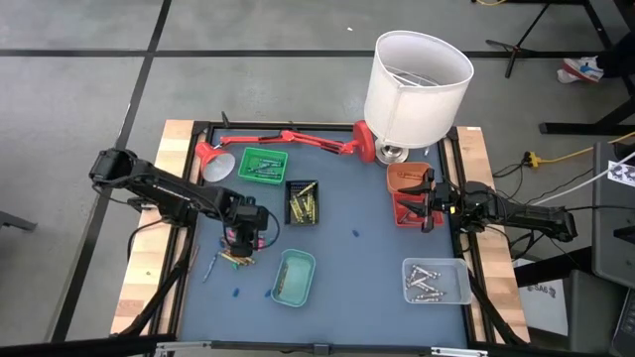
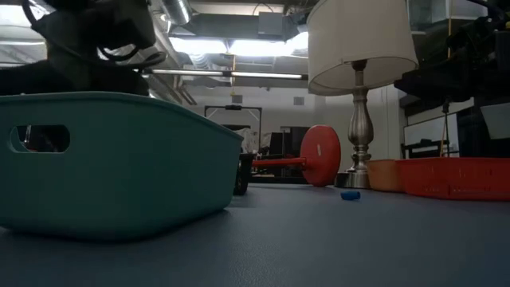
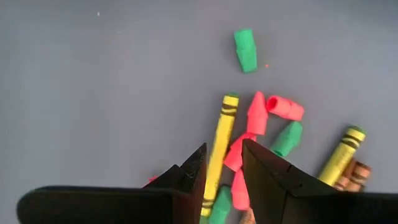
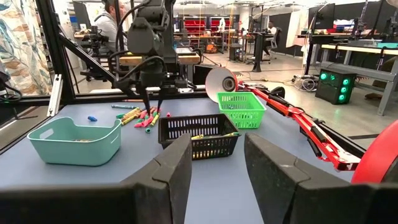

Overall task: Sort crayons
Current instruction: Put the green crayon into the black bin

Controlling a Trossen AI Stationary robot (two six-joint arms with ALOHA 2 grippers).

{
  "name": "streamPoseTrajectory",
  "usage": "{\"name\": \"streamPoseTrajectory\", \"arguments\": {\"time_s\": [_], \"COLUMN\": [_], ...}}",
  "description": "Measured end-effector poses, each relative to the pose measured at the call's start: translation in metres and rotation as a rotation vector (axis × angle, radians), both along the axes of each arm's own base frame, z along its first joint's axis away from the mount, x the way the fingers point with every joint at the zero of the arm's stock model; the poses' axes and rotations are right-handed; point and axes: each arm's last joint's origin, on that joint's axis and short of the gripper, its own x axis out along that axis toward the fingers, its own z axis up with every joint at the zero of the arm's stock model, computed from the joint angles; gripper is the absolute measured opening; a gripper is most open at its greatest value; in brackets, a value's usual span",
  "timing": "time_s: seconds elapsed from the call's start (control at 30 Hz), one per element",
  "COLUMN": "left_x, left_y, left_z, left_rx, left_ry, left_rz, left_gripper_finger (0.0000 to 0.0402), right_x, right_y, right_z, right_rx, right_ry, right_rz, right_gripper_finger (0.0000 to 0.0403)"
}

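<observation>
Where left pincer [image 3: 222,167] straddles: yellow crayon [image 3: 219,148].

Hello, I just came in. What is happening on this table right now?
The left gripper stands over a loose pile of crayons on the blue-grey table, its fingers straddling a yellow paper-wrapped crayon. The right gripper waits open above the red rectangular tray. Green mesh, black mesh and clear trays already hold crayons.

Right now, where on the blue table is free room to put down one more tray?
Bare mat lies between the black mesh basket, red tray, teal bin and clear box. Crowded: the loose crayon pile under the left gripper.
</observation>
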Motion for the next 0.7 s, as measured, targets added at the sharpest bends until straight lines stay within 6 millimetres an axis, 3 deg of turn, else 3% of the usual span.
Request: {"name": "streamPoseTrajectory", "arguments": {"time_s": [0.37, 0.7], "left_x": [-0.006, -0.007], "left_y": [0.001, 0.002], "left_z": [-0.023, -0.027], "left_rx": [-0.010, 0.013], "left_ry": [-0.096, -0.113], "left_rz": [0.002, 0.010], "left_gripper_finger": [0.0085, 0.0062], "right_x": [0.000, 0.000], "right_y": [0.000, 0.000], "right_z": [0.000, 0.000], "right_rx": [0.000, 0.000], "right_ry": [0.000, 0.000], "right_rz": [0.000, 0.000], "right_gripper_finger": [0.0147, 0.0147]}}
